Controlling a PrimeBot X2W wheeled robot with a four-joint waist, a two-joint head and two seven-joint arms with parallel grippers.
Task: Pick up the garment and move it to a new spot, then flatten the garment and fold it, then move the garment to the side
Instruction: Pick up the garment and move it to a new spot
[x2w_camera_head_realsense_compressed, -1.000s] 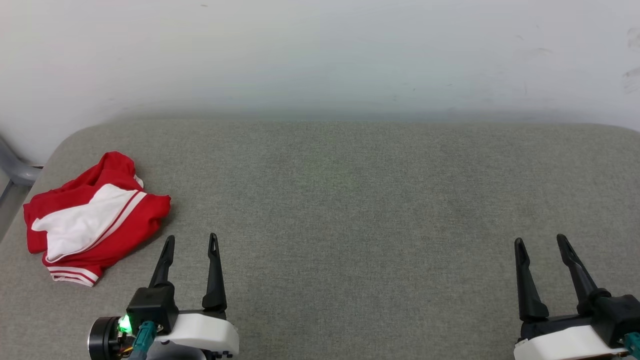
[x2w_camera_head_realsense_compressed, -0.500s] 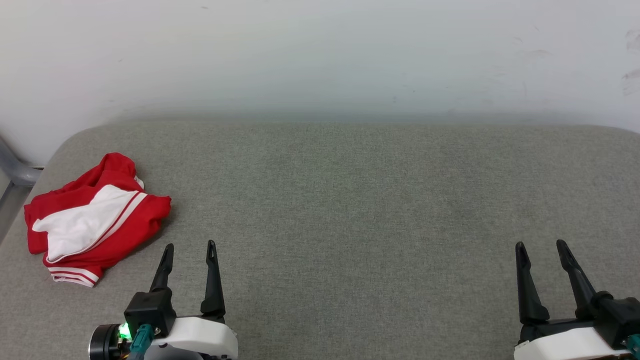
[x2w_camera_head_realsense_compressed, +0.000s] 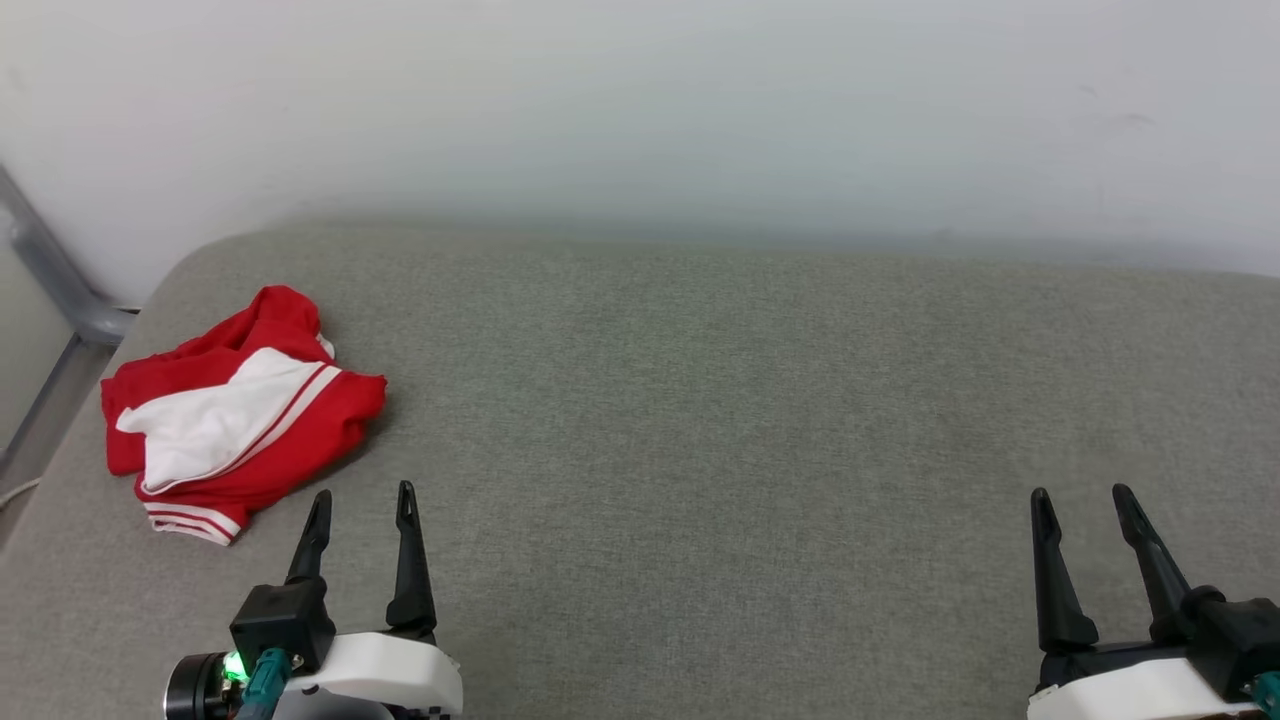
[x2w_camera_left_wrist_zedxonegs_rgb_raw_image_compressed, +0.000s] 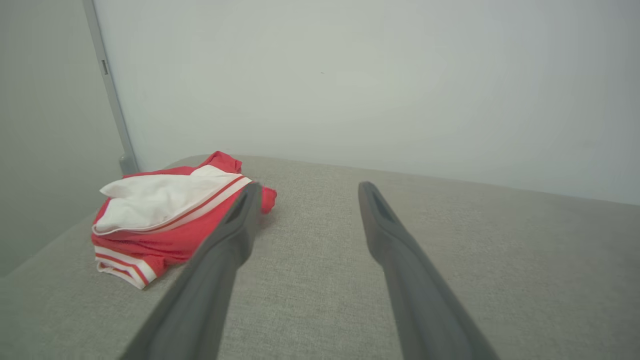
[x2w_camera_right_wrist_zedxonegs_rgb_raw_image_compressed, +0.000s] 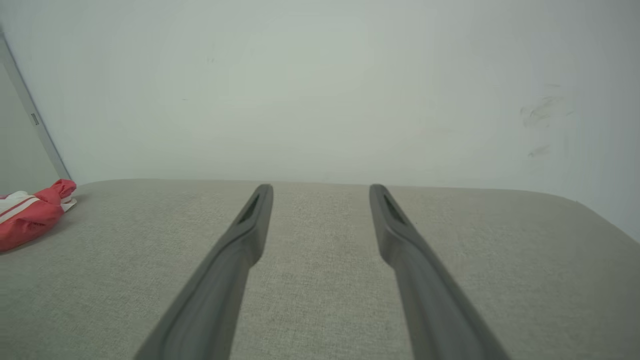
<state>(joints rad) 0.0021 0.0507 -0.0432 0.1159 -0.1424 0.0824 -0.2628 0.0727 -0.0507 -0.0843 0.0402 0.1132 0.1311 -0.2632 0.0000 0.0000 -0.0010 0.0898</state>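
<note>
L gripper (x2w_camera_head_realsense_compressed: 363, 490), lower left: 2 long black tapered fingers (x2w_camera_head_realsense_compressed: 411, 570), slot near each tip, black block base, white shell (x2w_camera_head_realsense_compressed: 390, 668), black round cap w/ lit green LED (x2w_camera_head_realsense_compressed: 234, 665), teal plug (x2w_camera_head_realsense_compressed: 262, 676). R gripper (x2w_camera_head_realsense_compressed: 1081, 490), lower right: same fingers, white shell, black mount, teal R plug (x2w_camera_head_realsense_compressed: 1268, 692) at frame edge. Wrist cams: fingers look dk grey.

Grey padded top set against a bare white wall

The upholstered surface (x2w_camera_head_realsense_compressed: 720, 400) is covered in a coarse-woven grey-beige cloth and has rounded far corners on both the left and the right. Its far edge meets a pale, matte wall (x2w_camera_head_realsense_compressed: 640, 100), evenly lit, with a soft shadow lying along the join. A few faint dark scuff marks (x2w_camera_right_wrist_zedxonegs_rgb_raw_image_compressed: 542, 112) show on the wall toward the right. Just beside the left corner a slim grey metal post (x2w_camera_left_wrist_zedxonegs_rgb_raw_image_compressed: 111, 100) rises, with a duller grey panel beyond it.
</note>
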